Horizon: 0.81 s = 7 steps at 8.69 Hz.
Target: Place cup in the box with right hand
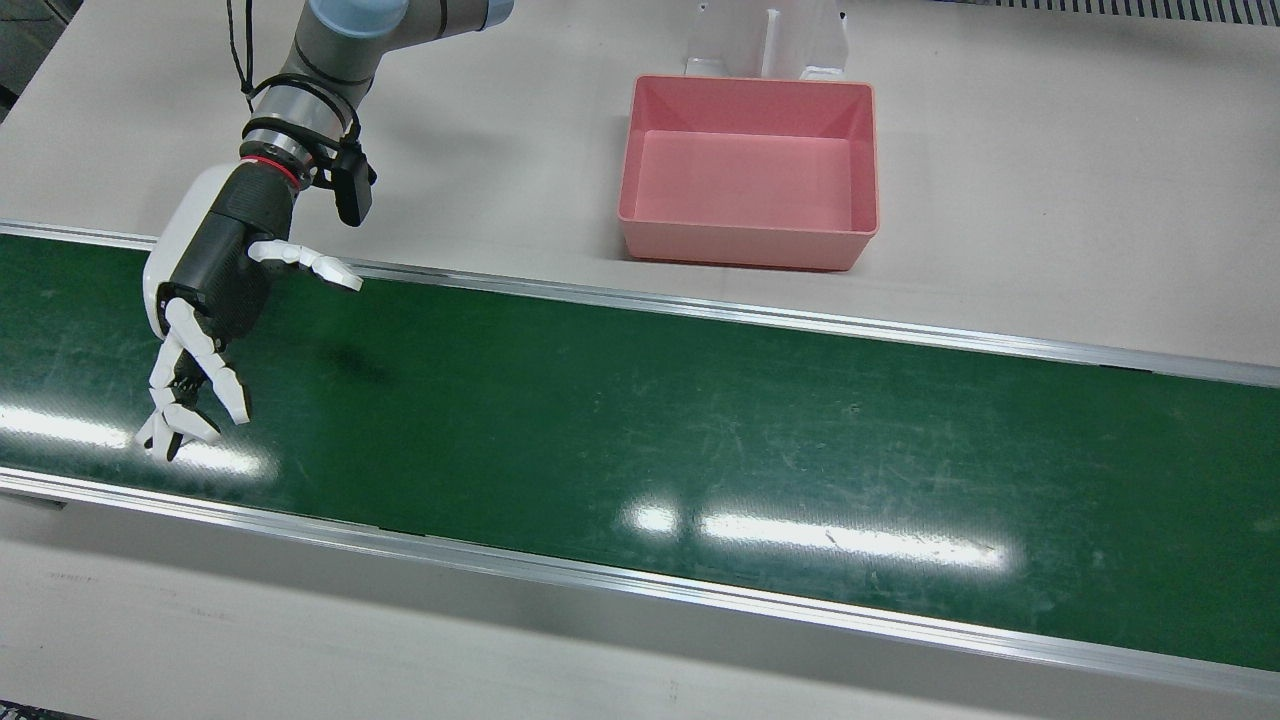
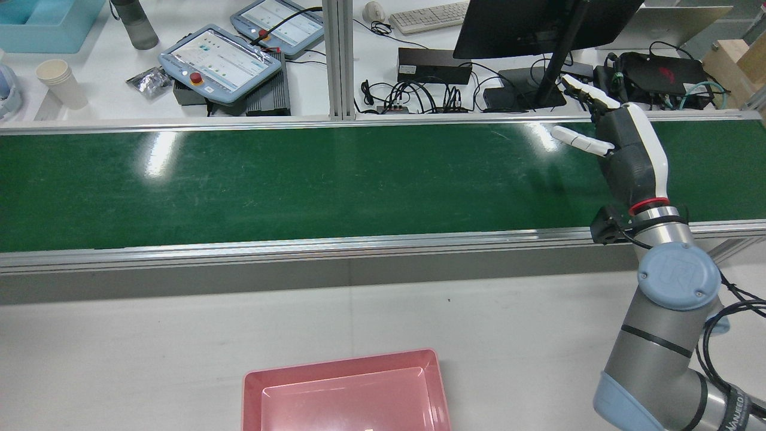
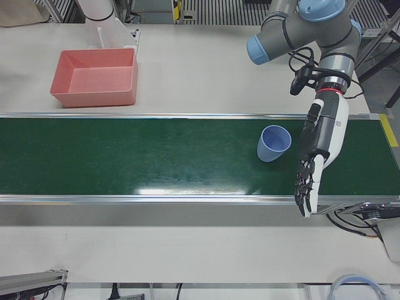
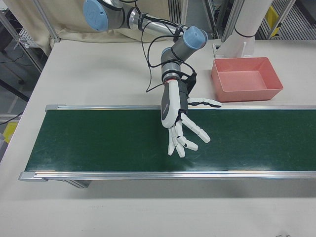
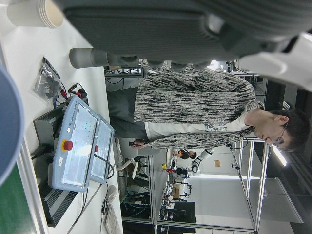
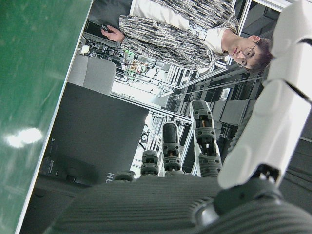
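Note:
A light blue cup point(image 3: 273, 142) stands on the green belt point(image 3: 156, 156), seen only in the left-front view; its rim also fills the left edge of the left hand view point(image 5: 7, 136). My left hand point(image 3: 315, 156) hangs just to the cup's right, fingers stretched out, holding nothing and not touching the cup. My right hand point(image 1: 200, 310) is open with its fingers spread and is empty above the belt, far from the cup; it also shows in the rear view point(image 2: 622, 149) and the right-front view point(image 4: 177, 121). The empty pink box point(image 1: 740, 248) sits on the grey table behind the belt.
The belt has metal rails point(image 1: 700, 310) along both edges. A white pedestal point(image 1: 765, 40) stands behind the box. Beyond the belt, a desk holds teach pendants point(image 2: 218, 60), a monitor point(image 2: 538, 24), cables and paper cups point(image 2: 60, 81). A person point(image 5: 195, 112) stands there.

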### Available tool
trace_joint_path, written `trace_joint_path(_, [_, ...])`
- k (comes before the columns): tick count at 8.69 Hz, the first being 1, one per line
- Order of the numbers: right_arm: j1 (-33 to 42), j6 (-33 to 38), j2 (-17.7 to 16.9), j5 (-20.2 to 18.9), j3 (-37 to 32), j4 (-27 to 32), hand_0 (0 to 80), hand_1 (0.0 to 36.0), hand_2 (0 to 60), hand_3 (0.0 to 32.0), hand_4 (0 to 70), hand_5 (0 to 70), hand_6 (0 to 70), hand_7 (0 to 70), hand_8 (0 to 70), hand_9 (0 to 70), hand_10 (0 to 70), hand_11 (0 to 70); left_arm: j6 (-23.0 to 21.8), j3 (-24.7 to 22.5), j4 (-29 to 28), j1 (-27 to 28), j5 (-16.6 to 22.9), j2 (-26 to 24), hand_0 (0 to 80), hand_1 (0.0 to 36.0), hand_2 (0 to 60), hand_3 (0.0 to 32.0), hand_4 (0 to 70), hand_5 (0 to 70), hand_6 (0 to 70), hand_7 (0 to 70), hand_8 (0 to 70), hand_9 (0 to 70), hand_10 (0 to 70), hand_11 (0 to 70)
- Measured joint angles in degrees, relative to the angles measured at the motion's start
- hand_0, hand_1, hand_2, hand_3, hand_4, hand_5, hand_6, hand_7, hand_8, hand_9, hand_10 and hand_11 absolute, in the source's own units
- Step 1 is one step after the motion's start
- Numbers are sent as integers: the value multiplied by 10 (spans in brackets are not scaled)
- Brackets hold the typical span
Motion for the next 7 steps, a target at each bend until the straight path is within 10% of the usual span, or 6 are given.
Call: trace_joint_path(7, [-20,13,10,1,-38,7,290,42,72,0,158,0,55,256,25,88,0,0,0,0,0,0,0,0,0,0,0,0,0,0,0,0,0,0,0,0])
